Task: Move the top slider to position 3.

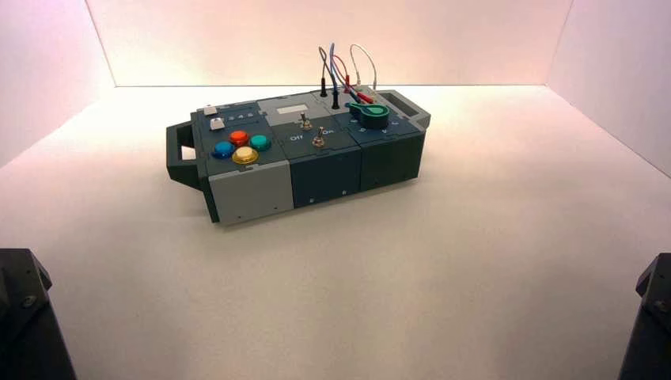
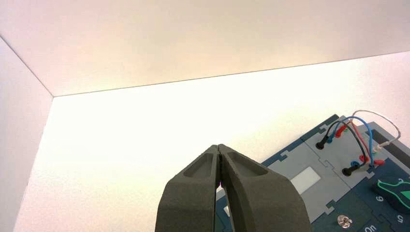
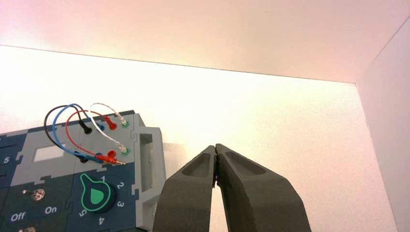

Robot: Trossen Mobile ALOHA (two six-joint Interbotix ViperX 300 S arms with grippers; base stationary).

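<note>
The box [image 1: 324, 170] stands mid-table, turned a little. The top slider [image 1: 210, 110] is a small whitish square cap at the box's far left corner. Its twin cap [image 1: 216, 123] sits just nearer. A short row of tiny white numerals [image 1: 239, 116] runs to the right of the caps; I cannot read position 3 among them. My left gripper [image 2: 220, 146] is shut and empty, well short of the box. My right gripper [image 3: 215, 145] is also shut and empty, off the box's right end. Both arms rest at the near corners, left [image 1: 24, 317] and right [image 1: 653, 313].
Four round buttons [image 1: 242, 146], red, teal, blue and yellow, sit near the sliders. Two metal toggles [image 1: 304, 120] stand mid-box over Off and On lettering [image 3: 34, 213]. A green knob [image 3: 95, 195] and looped wires [image 3: 80, 128] occupy the right end. Handles jut from both ends.
</note>
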